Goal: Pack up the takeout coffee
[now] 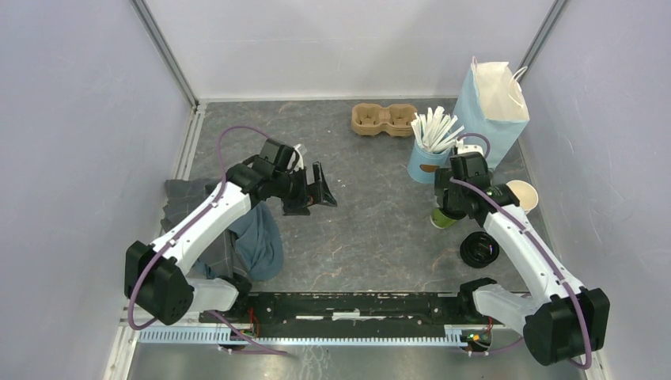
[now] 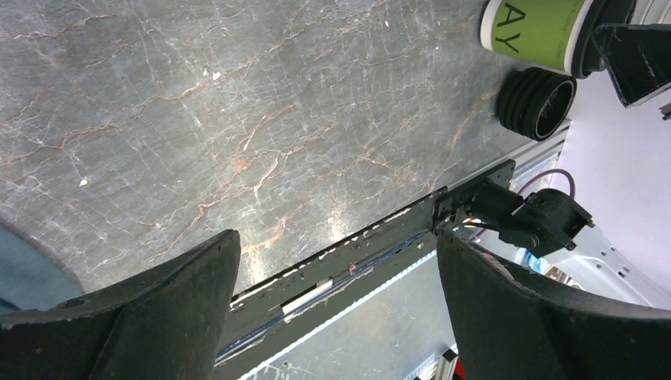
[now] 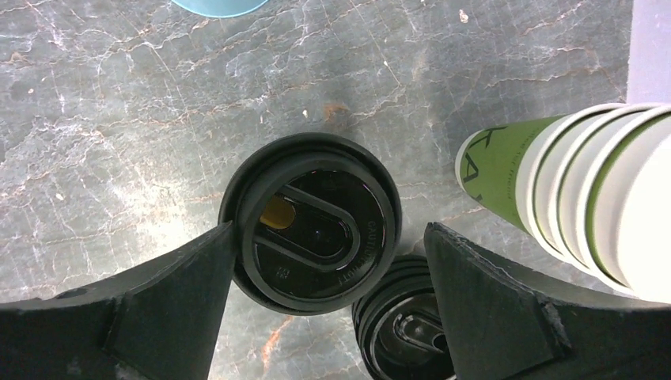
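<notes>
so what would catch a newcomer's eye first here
The right gripper hangs open straight over a black-lidded green cup, near the right side of the table. Behind it, a tall blue bag stands in the far right corner beside a cup of white sticks. The left gripper hovers open and empty, left of centre.

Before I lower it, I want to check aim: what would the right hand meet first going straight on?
Most likely the black lid on the coffee cup, centred under the open right hand.
</notes>
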